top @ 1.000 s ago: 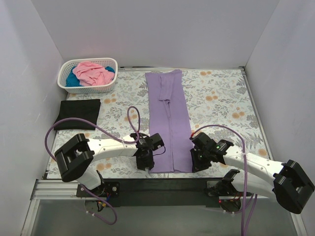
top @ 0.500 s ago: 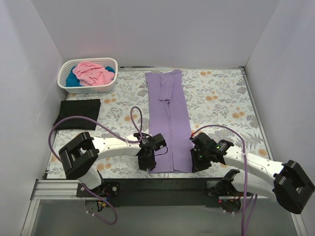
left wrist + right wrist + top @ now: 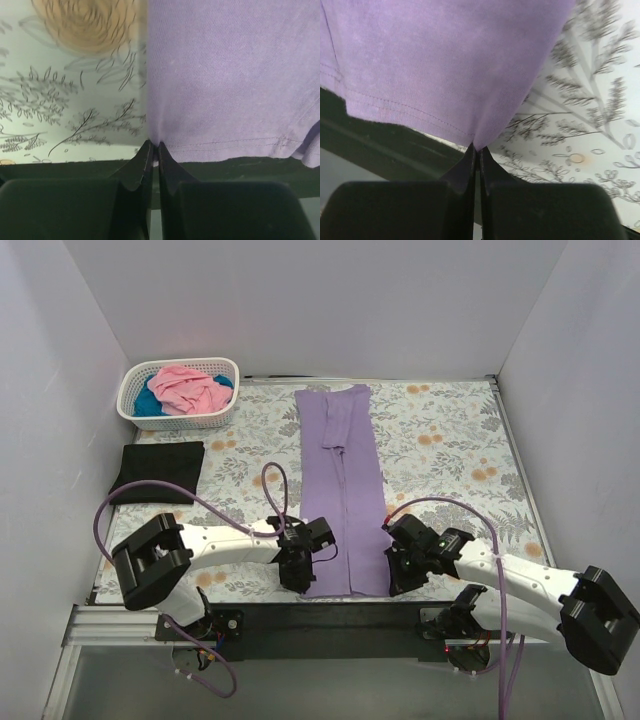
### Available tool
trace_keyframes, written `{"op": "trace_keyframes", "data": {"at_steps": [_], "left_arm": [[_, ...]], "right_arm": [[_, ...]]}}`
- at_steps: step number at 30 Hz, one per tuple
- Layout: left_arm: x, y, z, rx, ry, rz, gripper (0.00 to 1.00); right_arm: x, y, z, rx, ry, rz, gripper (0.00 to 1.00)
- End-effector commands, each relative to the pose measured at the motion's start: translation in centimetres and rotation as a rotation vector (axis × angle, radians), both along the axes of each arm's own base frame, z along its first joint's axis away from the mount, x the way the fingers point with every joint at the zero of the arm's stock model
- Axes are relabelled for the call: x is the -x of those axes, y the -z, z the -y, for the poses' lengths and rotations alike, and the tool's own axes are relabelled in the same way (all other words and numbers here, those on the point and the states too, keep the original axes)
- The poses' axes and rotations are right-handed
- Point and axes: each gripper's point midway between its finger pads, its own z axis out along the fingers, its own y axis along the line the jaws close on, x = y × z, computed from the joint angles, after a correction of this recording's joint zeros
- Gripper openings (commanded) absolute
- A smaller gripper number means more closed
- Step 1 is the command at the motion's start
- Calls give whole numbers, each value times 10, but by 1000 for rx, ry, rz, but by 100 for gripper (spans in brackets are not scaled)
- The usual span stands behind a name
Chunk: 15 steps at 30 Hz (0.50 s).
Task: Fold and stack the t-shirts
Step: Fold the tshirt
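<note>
The lavender t-shirt (image 3: 342, 490) lies as a long narrow strip down the middle of the floral cloth, its hem at the near edge. My left gripper (image 3: 299, 577) is shut on the hem's left corner (image 3: 153, 145). My right gripper (image 3: 397, 575) is shut on the hem's right corner (image 3: 476, 146). A folded black t-shirt (image 3: 158, 470) lies at the left. The pink t-shirt (image 3: 188, 388) and the teal t-shirt (image 3: 147, 405) sit in the basket.
The white lattice basket (image 3: 227, 410) stands at the back left corner. The grey-and-orange floral cloth (image 3: 450, 450) covers the table. White walls close in on the left, back and right. The black front rail (image 3: 330, 615) runs just below the hem.
Both grippers have shifted slightly toward the near edge and closed on the hem corners; the shirt's near end has been drawn a little nearer.
</note>
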Motion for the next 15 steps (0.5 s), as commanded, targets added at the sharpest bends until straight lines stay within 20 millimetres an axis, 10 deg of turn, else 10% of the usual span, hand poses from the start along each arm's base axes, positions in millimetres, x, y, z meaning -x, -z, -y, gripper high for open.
{"op": "trace_keyframes", "data": {"at_steps": [1,8,15], "left_arm": [[33,2,-28,-58,-1,-86,0],[26,-21,-21,59,0,-20,0],[-66,-61,-3,152,-50,158,0]], "right_arm": [[27,-2,-2,-28,-36,-74,1],[22,-25,-16,-68,-111,-26,1],[-52,-53,-19,3,-88,127,1]]}}
